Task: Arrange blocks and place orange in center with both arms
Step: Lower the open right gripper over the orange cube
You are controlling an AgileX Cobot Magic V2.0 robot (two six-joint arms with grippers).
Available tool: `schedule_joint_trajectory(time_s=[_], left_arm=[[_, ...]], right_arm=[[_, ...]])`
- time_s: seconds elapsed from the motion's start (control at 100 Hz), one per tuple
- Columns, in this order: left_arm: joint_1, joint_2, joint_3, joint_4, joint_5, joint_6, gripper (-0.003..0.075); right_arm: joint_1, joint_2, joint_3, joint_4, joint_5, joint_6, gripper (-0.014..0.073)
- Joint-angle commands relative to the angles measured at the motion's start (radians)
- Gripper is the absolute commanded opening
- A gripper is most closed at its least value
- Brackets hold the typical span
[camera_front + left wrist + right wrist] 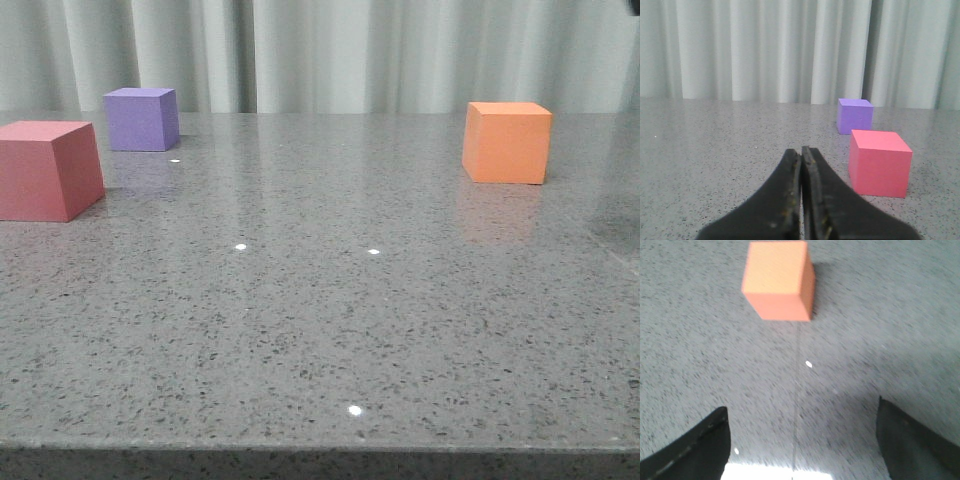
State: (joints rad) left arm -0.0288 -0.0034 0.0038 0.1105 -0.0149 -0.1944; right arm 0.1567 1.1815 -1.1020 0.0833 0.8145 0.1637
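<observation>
Front view: nothing arranged yet. Orange cube [507, 142] far right on surface [320, 330], purple cube [142, 118] and reddish-pink cube [48, 168] far left. Right tool [800, 440] spread wide, facing orange; left tool [801, 200] clenched, empty. All moves remain.

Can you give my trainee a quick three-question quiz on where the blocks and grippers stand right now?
1. True or false: the left gripper has its fingers pressed together.
2. Which cube lies ahead of the right gripper? A purple, B orange, C reddish-pink.
3. In the front view, which cube sits farther back on the table, purple or reddish-pink?

Key:
1. True.
2. B, the orange cube, not yet grasped.
3. The purple cube, behind the reddish-pink cube.
</observation>
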Motion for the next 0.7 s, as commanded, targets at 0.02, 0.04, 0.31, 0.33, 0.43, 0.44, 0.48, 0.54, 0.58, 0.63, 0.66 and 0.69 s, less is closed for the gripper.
schedule_joint_trajectory(time_s=[0.02, 0.04, 0.31, 0.33, 0.43, 0.44, 0.48, 0.54, 0.58, 0.63, 0.66, 0.69], left_arm=[[0.002, -0.037, 0.041, 0.000, -0.075, -0.002, -0.0020], [0.002, -0.037, 0.041, 0.000, -0.075, -0.002, -0.0020], [0.002, -0.037, 0.041, 0.000, -0.075, -0.002, -0.0020], [0.002, -0.037, 0.041, 0.000, -0.075, -0.002, -0.0020], [0.002, -0.037, 0.041, 0.000, -0.075, -0.002, -0.0020], [0.002, -0.037, 0.041, 0.000, -0.075, -0.002, -0.0020], [0.002, -0.037, 0.041, 0.000, -0.075, -0.002, -0.0020], [0.002, -0.037, 0.041, 0.000, -0.075, -0.002, -0.0020], [0.002, -0.037, 0.041, 0.000, -0.075, -0.002, -0.0020], [0.002, -0.037, 0.041, 0.000, -0.075, -0.002, -0.0020], [0.002, -0.037, 0.041, 0.000, -0.075, -0.002, -0.0020], [0.002, -0.037, 0.041, 0.000, -0.075, -0.002, -0.0020]], right_arm=[[0.023, 0.101, -0.125, 0.005, -0.050, -0.011, 0.0591], [0.028, 0.124, -0.138, 0.004, -0.047, -0.011, 0.0591], [0.036, 0.371, -0.369, -0.049, -0.005, -0.011, 0.0591], [0.036, 0.384, -0.384, -0.049, -0.005, -0.011, 0.0591], [0.036, 0.441, -0.444, -0.049, -0.005, -0.011, 0.0591], [0.036, 0.444, -0.451, -0.049, -0.005, -0.011, 0.0591], [0.036, 0.465, -0.468, -0.049, -0.004, -0.011, 0.0591], [0.036, 0.492, -0.493, -0.049, -0.002, -0.011, 0.0591], [0.036, 0.505, -0.504, -0.049, 0.001, -0.011, 0.0591], [0.036, 0.520, -0.512, -0.049, 0.001, -0.011, 0.0591], [0.036, 0.530, -0.515, -0.049, 0.003, -0.011, 0.0591], [0.036, 0.537, -0.516, -0.049, 0.002, -0.011, 0.0591]])
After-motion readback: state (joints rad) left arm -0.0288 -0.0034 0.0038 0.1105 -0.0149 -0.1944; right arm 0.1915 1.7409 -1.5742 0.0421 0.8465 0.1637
